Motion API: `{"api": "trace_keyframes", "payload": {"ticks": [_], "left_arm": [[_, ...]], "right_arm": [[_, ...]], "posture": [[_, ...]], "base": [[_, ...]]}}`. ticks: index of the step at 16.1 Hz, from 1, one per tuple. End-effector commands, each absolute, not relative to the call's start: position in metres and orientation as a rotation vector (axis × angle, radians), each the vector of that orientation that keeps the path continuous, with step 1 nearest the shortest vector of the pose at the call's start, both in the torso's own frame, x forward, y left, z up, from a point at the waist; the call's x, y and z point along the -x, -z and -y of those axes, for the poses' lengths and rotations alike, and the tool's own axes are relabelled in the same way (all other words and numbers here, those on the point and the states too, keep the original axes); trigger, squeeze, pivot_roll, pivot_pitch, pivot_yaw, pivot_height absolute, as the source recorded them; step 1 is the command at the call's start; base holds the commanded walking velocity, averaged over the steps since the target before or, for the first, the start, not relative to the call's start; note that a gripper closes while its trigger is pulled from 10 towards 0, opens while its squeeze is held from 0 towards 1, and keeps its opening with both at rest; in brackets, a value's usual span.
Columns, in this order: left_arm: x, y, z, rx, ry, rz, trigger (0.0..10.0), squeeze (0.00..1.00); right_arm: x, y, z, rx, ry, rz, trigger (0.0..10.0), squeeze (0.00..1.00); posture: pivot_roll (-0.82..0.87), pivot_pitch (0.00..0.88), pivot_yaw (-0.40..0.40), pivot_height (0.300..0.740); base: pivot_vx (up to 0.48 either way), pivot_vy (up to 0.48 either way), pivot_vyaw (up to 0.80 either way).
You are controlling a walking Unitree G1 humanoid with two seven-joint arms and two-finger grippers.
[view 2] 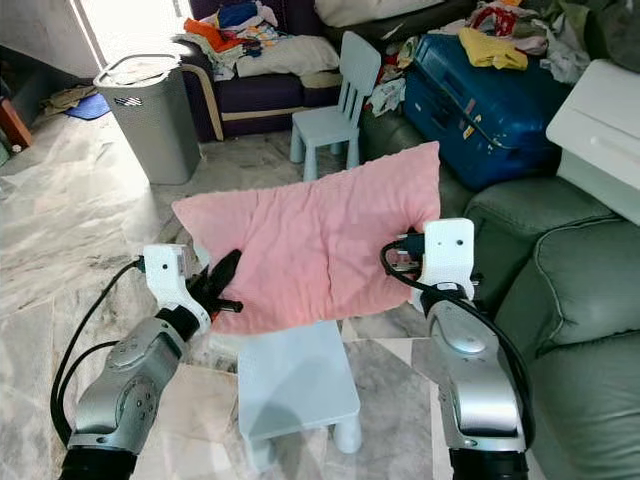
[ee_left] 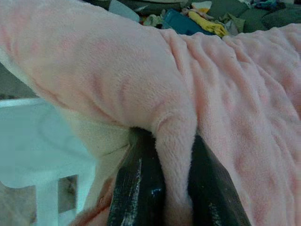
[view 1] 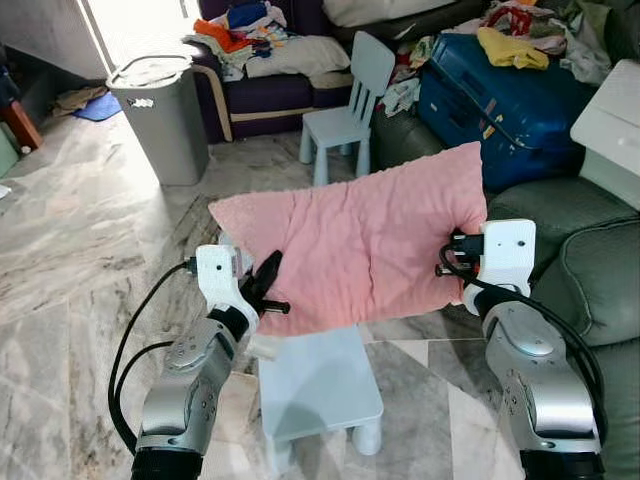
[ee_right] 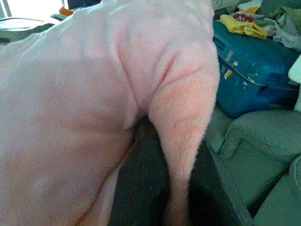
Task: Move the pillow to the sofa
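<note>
A pink fleece pillow [view 1: 355,245] hangs in the air between my two arms, above a small pale blue stool [view 1: 318,385]. My left gripper [view 1: 268,290] is shut on the pillow's lower left edge; in the left wrist view a fold of pink fabric [ee_left: 176,155] is pinched between the black fingers [ee_left: 136,188]. My right gripper [view 1: 462,255] is shut on the pillow's right edge, where fabric [ee_right: 181,122] is clamped. The grey-green sofa [view 1: 590,260] stands to my right.
A blue suitcase [view 1: 500,95] with clothes on it lies on the sofa's far end. A pale blue child's chair [view 1: 345,110] and a grey laundry bin [view 1: 160,115] stand ahead on the marble floor. A purple couch [view 1: 280,60] with laundry is at the back.
</note>
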State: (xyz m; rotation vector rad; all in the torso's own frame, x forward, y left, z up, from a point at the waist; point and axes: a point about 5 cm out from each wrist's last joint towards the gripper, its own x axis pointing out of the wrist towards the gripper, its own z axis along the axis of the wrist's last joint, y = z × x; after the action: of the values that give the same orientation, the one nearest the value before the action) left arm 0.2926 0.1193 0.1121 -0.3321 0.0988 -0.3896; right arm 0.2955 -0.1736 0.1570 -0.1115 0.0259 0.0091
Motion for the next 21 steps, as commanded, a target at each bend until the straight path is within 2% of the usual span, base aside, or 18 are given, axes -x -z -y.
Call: {"api": "trace_keyframes", "payload": {"ticks": [1, 4, 6, 8, 11, 21], "left_arm": [[-0.2911, -0.1181, -0.116, 0.337, 0.421, -0.078, 10.0, 0.0], [-0.2893, -0.1153, -0.1105, 0.342, 0.418, -0.111, 10.0, 0.0], [-0.2922, -0.1112, -0.1153, 0.301, 0.314, -0.175, 10.0, 0.0], [-0.2916, -0.1161, -0.1137, 0.303, 0.407, -0.121, 10.0, 0.0], [-0.2928, -0.1166, -0.1165, 0.332, 0.372, -0.124, 10.0, 0.0], [-0.2905, -0.1165, -0.1124, 0.362, 0.407, -0.131, 10.0, 0.0]], "right_arm": [[-0.2943, -0.1655, 0.1734, 0.117, -0.012, 0.007, 10.0, 0.0], [-0.2923, -0.1662, 0.174, 0.124, -0.02, 0.012, 10.0, 0.0], [-0.2925, -0.1672, 0.1748, 0.125, -0.021, 0.015, 10.0, 0.0], [-0.2924, -0.167, 0.1752, 0.122, -0.023, 0.013, 10.0, 0.0], [-0.2925, -0.1657, 0.1751, 0.114, -0.023, -0.004, 10.0, 0.0], [-0.292, -0.1663, 0.175, 0.125, -0.023, -0.006, 10.0, 0.0]], "posture": [[-0.1, 0.0, 0.028, 0.74], [-0.11, 0.0, 0.026, 0.74], [-0.12, 0.0, 0.024, 0.74], [-0.12, 0.0, 0.023, 0.74], [-0.12, 0.0, 0.022, 0.74], [-0.12, 0.0, 0.022, 0.74]], "base": [[0.0, 0.0, -0.48], [0.0, 0.0, 0.0], [0.0, 0.0, 0.0], [0.0, 0.0, 0.0], [0.0, 0.0, -0.74], [0.0, 0.0, -0.79]]}}
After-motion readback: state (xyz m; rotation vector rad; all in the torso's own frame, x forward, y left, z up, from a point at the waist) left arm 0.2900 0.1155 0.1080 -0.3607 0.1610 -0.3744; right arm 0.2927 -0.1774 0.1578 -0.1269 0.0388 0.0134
